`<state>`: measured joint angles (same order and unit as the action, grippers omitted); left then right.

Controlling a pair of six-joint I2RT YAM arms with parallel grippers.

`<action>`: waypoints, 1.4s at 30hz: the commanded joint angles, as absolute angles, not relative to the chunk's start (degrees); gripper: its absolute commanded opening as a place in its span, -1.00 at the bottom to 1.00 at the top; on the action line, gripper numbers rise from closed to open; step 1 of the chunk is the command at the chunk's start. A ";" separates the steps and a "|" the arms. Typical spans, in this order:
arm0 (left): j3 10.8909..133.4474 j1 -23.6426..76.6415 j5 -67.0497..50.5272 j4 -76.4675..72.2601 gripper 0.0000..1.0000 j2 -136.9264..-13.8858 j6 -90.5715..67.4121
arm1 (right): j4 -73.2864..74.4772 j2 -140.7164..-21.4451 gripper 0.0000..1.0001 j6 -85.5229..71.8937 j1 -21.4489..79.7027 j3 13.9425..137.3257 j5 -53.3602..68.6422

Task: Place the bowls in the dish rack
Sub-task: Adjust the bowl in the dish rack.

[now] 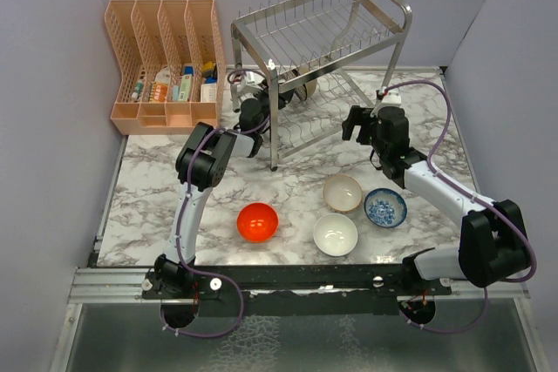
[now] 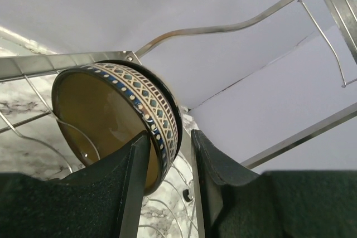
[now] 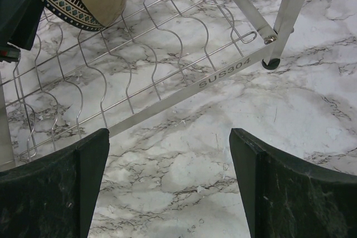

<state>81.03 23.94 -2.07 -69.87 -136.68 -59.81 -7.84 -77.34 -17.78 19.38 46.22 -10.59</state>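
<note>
Brown bowl [image 2: 106, 115] has a tan outside, a patterned band of blue-green diamonds and cream dots under the rim, and a glossy tan inside. It stands on edge in the lower tier of the dish rack [image 1: 274, 132], propped among the wavy wires, mouth facing sideways. The left tool [image 2: 169, 143] reaches in under the top tier, jaws part open and straddling the bowl's rim: one finger [image 2: 134, 182] on the inside, the other just outside with a thin gap showing to the wall, so no firm grip. The right tool [image 3: 169, 143] is spread wide, holds nothing and touches nothing, and hovers over the marble counter [image 1: 148, 180] just in front of the rack's lower front rail. Four other bowls sit upright on the counter in front of the rack: red-orange bowl [image 1: 258, 221] to the left, beige-pink bowl [image 1: 343, 192], white bowl [image 1: 336, 234] and blue-patterned bowl [image 1: 384, 207] clustered close together to the right. Peach organiser [image 1: 161, 58] sits at back left, beside the rack.
</note>
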 commanded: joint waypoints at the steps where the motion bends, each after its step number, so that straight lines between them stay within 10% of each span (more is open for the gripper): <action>1: 84.69 23.82 -1.34 -70.90 -0.24 -138.96 -61.91 | -10.11 -77.16 0.75 -17.70 18.96 45.80 -9.51; 13: 86.78 23.56 -2.11 -71.43 -1.00 -141.29 -64.33 | -10.26 -77.26 0.75 -17.63 18.98 45.73 -9.62; 42: 87.09 22.11 -1.65 -92.60 -1.00 -145.20 -69.07 | -10.30 -76.72 0.75 -17.50 18.97 45.46 -9.76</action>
